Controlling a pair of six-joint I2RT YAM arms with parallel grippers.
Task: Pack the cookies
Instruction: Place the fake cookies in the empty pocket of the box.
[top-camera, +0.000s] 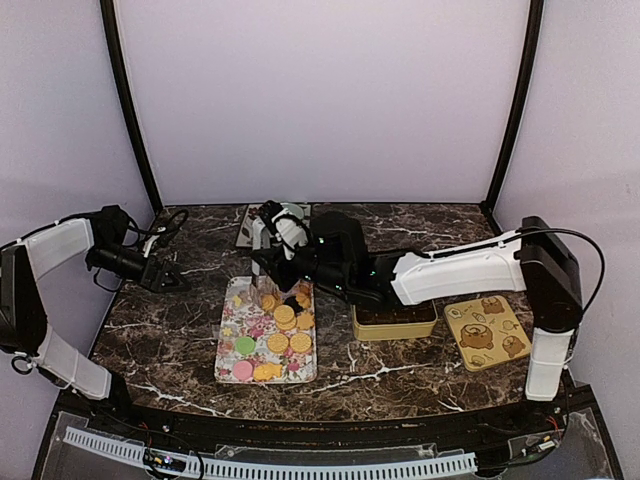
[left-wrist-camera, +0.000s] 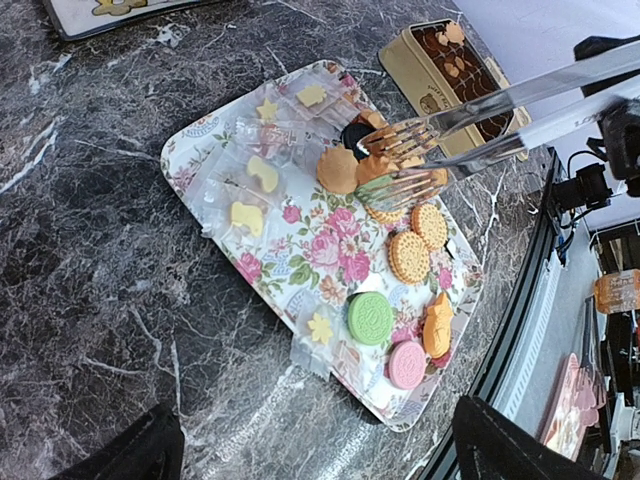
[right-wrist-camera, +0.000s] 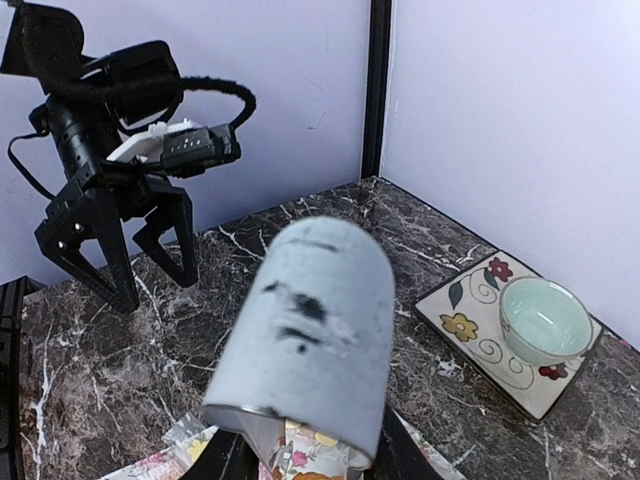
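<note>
The right arm (top-camera: 460, 272) is reaching across the counter (top-camera: 160, 340) to the middle, and its jaws are holding narrow on the handle of metal tongs (left-wrist-camera: 500, 100). The forked tips of the tongs are standing on either side of one golden cookie over the flowered tray (left-wrist-camera: 325, 250); I cannot tell if this one is lifted. The cookies (left-wrist-camera: 408, 255) are lying on this tray, mostly on the half towards the gold tin (top-camera: 395, 328), with a green one and a pink one at the near end. The open tin is standing just beside the tray, and its lid (top-camera: 487, 335) with bear pictures is lying further to the right. The left arm (top-camera: 60, 245) is hanging over the left edge, well apart from the tray, with its jaws wide and holding nothing.
</note>
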